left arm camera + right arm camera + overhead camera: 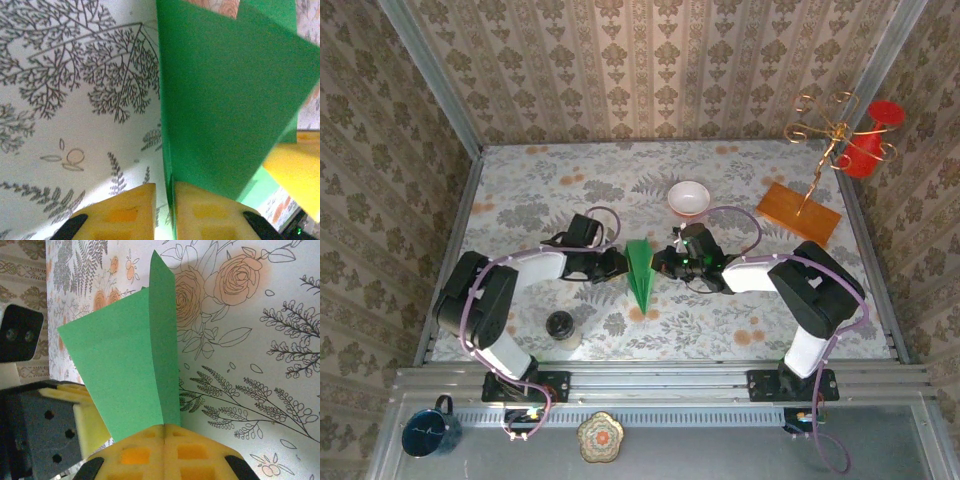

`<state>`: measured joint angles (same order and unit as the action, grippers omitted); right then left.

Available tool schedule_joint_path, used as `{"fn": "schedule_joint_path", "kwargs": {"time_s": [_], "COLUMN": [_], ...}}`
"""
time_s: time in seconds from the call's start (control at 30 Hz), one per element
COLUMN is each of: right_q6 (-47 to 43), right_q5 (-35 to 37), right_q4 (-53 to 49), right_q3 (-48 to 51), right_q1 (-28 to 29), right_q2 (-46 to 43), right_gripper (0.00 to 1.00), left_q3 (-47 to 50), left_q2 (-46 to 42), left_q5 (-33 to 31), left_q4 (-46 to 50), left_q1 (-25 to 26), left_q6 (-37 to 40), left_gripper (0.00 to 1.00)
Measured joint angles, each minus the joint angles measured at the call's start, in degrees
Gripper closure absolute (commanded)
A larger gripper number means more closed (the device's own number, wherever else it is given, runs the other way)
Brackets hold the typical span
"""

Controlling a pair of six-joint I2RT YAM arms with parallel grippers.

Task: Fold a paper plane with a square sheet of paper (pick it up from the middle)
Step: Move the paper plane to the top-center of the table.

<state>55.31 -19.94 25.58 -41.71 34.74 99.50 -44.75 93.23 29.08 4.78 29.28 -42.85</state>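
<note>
Closest in, the two yellow pads of the right pincer [165, 431] are pressed tight together. The green paper plane [130, 365] comes out of the seam between them, so this pincer is pinching the paper.

The left pincer [165, 195] sits just across from it, on the other side of the paper. Its pads are close together with the folded edge in the slot between them. It looks like a pinch too, though a thin line of light shows beside one pad.

Past both pincers the paper reaches out over the bench [520, 190], with one wide flap leaning toward the left pincer. The paper is already a narrow pointed shape, so I think the folding is near its end — this looks like the step of setting the wings.

Next, the two pincers likely need to move together and gently — so the thin paper bends on its crease and does not rip or slip out.
</note>
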Motion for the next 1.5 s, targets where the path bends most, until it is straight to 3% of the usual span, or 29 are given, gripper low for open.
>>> {"fn": "schedule_joint_path", "kwargs": {"time_s": [0.2, 0.43, 0.6, 1.0, 1.5], "right_q6": [0.0, 0.0, 0.0, 0.4, -2.7], "right_q5": [0.2, 0.8, 0.9, 0.1, -3.1], "right_q4": [0.0, 0.0, 0.8, 1.5, -0.4], "right_q3": [0.6, 1.1, 0.9, 0.4, -3.6], "right_q1": [-1.4, -3.4, -3.6, -3.6, -3.7], "right_q2": [-0.8, -1.9, -0.8, 3.0, 4.2], "right_gripper": [0.95, 0.95, 0.93, 0.66, 0.59], "left_q3": [-1.0, 0.2, 0.3, 0.5, 0.4], "left_q2": [0.3, -3.0, -3.2, -0.3, 1.4], "left_q5": [-1.1, -2.0, -1.9, -0.4, -0.2], "left_q4": [-0.1, -1.2, -2.7, -4.8, -3.5], "left_q1": [-1.4, -6.5, -6.9, -6.9, -6.9], "left_q6": [0.0, 0.0, 0.0, 0.2, 0.6], "left_gripper": [0.95, 0.95, 0.94, 0.92, 0.90]}}
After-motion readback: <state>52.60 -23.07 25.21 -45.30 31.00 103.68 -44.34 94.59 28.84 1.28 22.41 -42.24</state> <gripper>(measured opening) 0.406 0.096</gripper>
